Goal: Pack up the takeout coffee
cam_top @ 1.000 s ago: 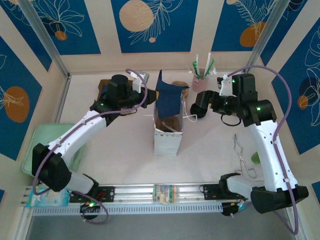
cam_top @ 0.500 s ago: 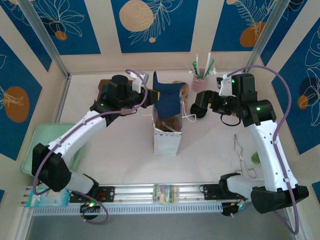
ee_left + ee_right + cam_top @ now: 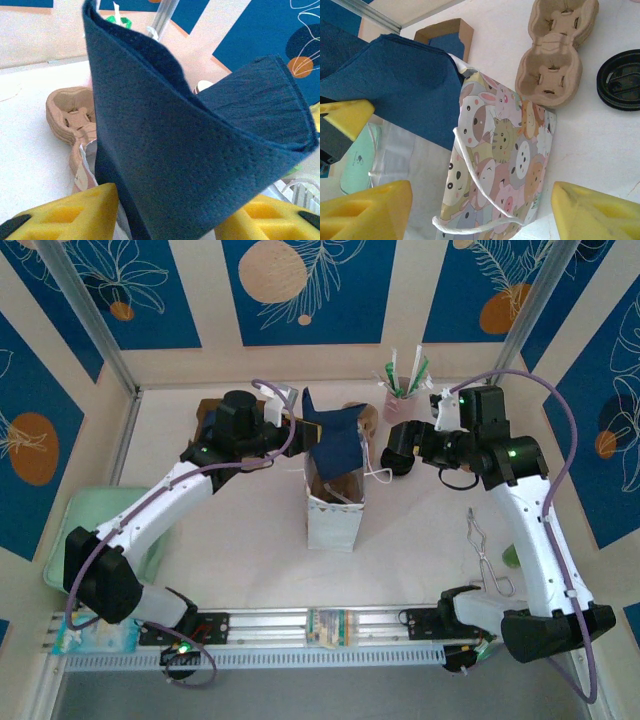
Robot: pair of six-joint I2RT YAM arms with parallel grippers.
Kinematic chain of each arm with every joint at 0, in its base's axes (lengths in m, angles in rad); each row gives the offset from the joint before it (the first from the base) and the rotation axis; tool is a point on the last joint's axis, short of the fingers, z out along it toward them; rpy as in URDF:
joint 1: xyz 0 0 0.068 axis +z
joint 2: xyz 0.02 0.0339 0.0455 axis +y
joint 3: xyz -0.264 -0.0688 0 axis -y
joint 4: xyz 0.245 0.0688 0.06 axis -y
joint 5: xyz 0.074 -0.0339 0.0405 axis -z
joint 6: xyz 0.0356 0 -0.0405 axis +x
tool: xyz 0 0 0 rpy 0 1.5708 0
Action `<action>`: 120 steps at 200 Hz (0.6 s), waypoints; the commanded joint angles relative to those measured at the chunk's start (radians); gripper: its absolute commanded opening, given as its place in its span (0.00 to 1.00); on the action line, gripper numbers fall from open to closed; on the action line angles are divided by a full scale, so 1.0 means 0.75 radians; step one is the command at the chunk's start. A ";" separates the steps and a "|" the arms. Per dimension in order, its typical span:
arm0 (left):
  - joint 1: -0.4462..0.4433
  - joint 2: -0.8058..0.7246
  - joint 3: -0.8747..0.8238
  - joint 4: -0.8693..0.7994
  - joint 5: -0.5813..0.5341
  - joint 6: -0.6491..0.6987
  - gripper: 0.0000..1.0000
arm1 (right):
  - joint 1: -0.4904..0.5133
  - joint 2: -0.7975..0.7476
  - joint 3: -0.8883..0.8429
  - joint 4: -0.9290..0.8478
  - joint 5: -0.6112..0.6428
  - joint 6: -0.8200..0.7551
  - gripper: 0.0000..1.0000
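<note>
White tabletop [image 3: 240, 540], walled by cream panels with blue leaf prints, carries a cartoon-animal paper bag [image 3: 335, 527] at mid-frame in the top view. A dark blue napkin [image 3: 336, 440] stands over the bag's open mouth, between the yellow pads [image 3: 65, 210] of your left tool [image 3: 167, 220]. Its jaws stand parted on either side of the napkin. Your right tool [image 3: 482, 212], right of the bag, is spread wide and holds nothing. A tan shape [image 3: 335, 486] sits inside the bag's mouth below the napkin; you cannot tell whether that is the takeout coffee. Pulp cup carriers [image 3: 555, 65] and black lids [image 3: 620, 85] lie at the upper right of the right wrist view.
</note>
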 commanded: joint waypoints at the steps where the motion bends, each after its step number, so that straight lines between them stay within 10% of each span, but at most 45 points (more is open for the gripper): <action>1: -0.010 -0.045 0.026 -0.003 -0.020 0.025 0.53 | 0.010 0.003 0.042 -0.008 -0.023 0.005 0.74; 120: -0.010 -0.070 0.134 -0.026 0.023 0.013 0.62 | 0.036 0.022 0.055 -0.004 -0.011 0.013 0.74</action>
